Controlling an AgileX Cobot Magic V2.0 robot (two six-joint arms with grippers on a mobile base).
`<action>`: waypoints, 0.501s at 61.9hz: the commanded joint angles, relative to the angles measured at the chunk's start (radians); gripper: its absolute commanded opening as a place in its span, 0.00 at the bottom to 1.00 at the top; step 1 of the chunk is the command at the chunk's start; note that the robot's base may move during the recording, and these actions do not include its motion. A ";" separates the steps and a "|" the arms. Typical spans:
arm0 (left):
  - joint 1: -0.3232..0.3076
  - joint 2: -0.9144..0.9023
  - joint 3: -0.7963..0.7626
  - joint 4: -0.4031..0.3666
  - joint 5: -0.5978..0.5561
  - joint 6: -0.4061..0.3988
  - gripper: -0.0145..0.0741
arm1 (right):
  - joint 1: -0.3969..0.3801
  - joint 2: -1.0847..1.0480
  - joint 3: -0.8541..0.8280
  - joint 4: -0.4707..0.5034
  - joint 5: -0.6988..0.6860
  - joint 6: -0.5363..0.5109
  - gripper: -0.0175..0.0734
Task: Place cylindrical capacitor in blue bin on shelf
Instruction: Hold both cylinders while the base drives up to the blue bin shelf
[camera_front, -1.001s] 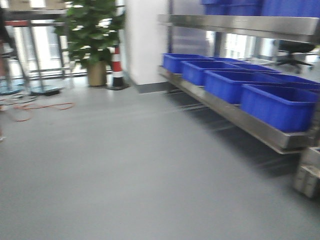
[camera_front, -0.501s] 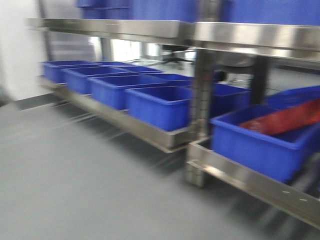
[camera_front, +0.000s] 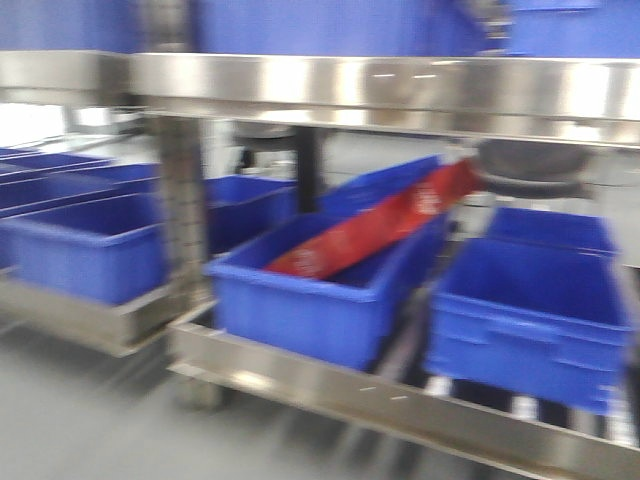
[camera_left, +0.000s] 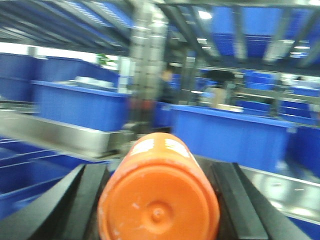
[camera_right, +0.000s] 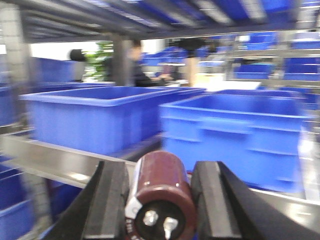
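Capacitor: dark maroon cylinder, two silvery terminals

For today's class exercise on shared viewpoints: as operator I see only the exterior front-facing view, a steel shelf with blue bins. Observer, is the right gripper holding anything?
Observer: Yes. In the right wrist view the right gripper grips the cylindrical capacitor, terminals toward the camera.
Operator: And the left?
Observer: The left gripper holds an orange cylinder.
Operator: What lies ahead of the capacitor?
Observer: A left blue bin and a right blue bin, side by side on the shelf.
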 joint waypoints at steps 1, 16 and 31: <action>0.003 -0.005 -0.001 -0.004 -0.028 -0.006 0.04 | -0.001 -0.004 0.000 -0.010 -0.025 -0.003 0.01; 0.003 -0.005 -0.001 -0.004 -0.028 -0.006 0.04 | -0.001 -0.004 0.000 -0.010 -0.025 -0.003 0.01; 0.003 -0.005 -0.001 -0.004 -0.028 -0.006 0.04 | -0.001 -0.004 0.000 -0.010 -0.025 -0.003 0.01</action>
